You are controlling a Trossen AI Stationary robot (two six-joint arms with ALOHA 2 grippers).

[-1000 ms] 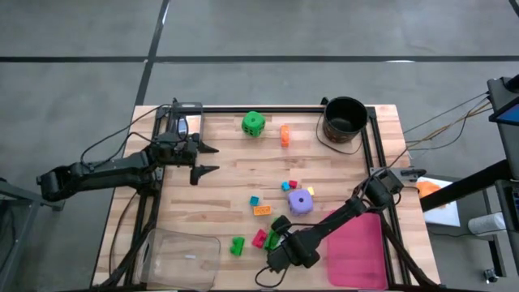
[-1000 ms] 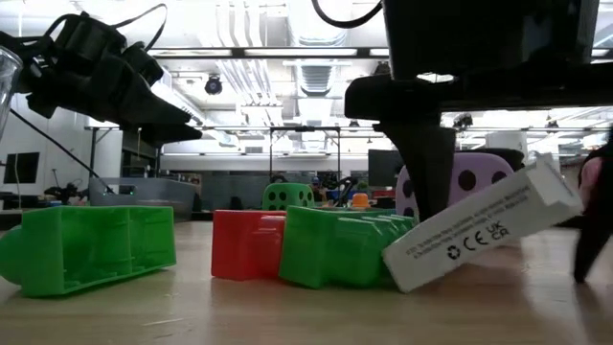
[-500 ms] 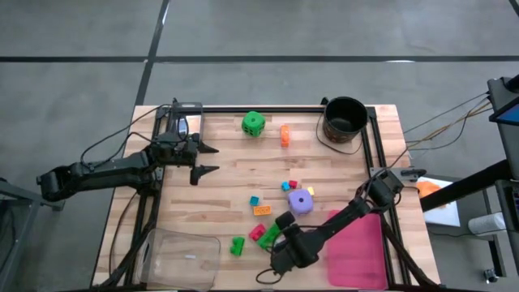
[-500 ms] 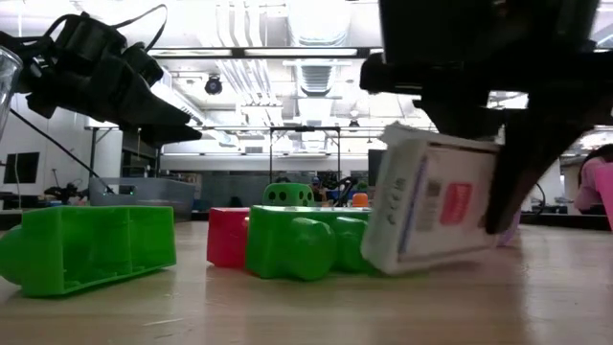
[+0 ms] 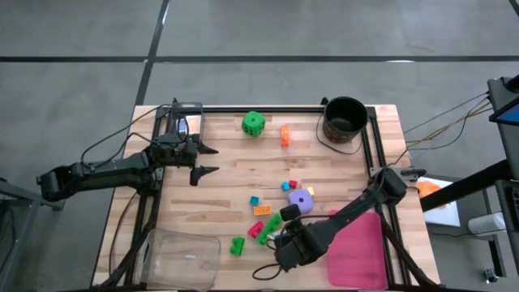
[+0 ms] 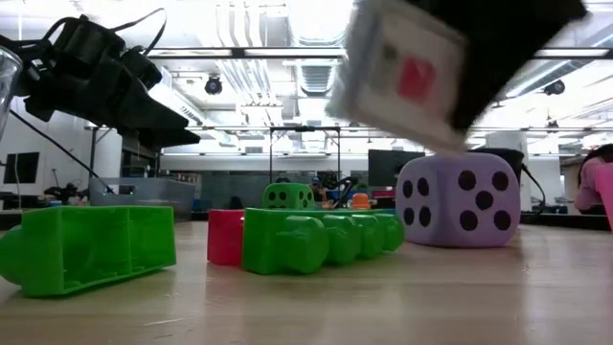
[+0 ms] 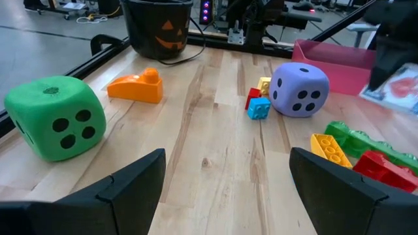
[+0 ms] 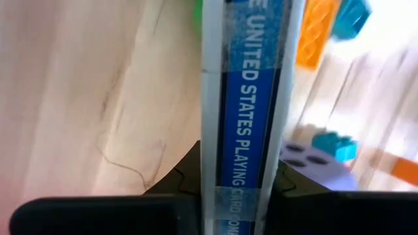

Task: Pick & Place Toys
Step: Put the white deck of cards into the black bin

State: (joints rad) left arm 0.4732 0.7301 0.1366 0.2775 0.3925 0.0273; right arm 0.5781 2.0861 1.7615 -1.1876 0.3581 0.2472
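Toys sat mostly mid-table toward the near right edge. High view: right gripper (image 5: 285, 231) was over the green (image 5: 269, 228) and red bricks (image 5: 255, 230), just off the pink tray's (image 5: 357, 251) left edge; the pack it held was hidden under the arm. Left gripper (image 5: 208, 159) hung idle near the left edge, fingers spread, nothing in them. Count: two dice, green die (image 5: 253, 122) by the far edge and purple die (image 5: 301, 199) mid-table; one orange piece (image 5: 285, 135) near the black bucket (image 5: 345, 118) at the far right corner; one clear bin (image 5: 179, 256) at the near left corner.

Low view: card pack (image 6: 407, 72) was clear of the wood, tilted, above the purple die; likely lifted so it could clear the bricks on the way to a container. Three bricks in front: two green, one red.

Left wrist view: three small bricks beside the purple die, plus the orange piece.

Right wrist view: right claw was clamped on the pack's two faces, edge-on; grip on the thin dimension probably suited the narrow jaws.
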